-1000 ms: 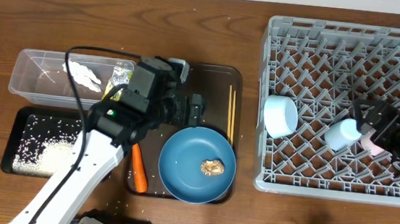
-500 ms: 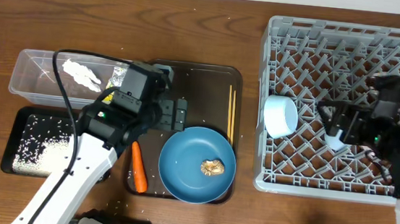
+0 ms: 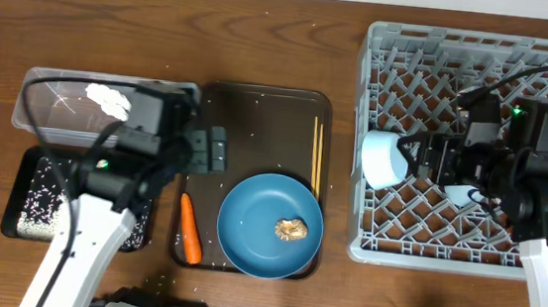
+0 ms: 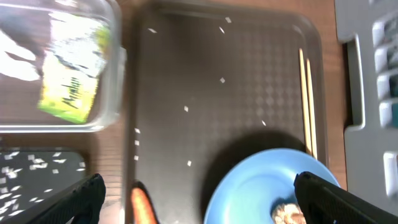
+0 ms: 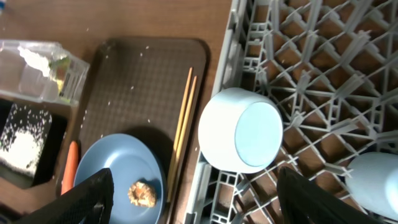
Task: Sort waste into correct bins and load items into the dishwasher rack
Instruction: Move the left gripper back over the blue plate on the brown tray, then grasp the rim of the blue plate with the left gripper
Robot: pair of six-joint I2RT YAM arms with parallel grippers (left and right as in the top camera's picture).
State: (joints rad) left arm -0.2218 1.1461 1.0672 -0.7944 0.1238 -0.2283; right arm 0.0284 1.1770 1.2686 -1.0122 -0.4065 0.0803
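Overhead: my left claw (image 3: 216, 151) is spread wide and empty over the brown tray's (image 3: 267, 123) left edge, mid-frame. My right claw (image 3: 423, 159) is spread too, holding nothing, just right of the bowl (image 3: 383, 159) lying on its side in the rack (image 3: 365, 249).

Left wrist: wrapper (image 4: 73, 70) in the clear tub (image 4: 117, 81) upper left, chopsticks (image 4: 307, 106) at right, plate (image 4: 261, 186) with the brown lump (image 4: 285, 213) at the bottom, carrot (image 4: 142, 205) beside it.

Right wrist: bowl dead centre, cup (image 5: 376, 180) lower right, rice (image 5: 20, 142) in the black tray (image 5: 45, 158) far left.
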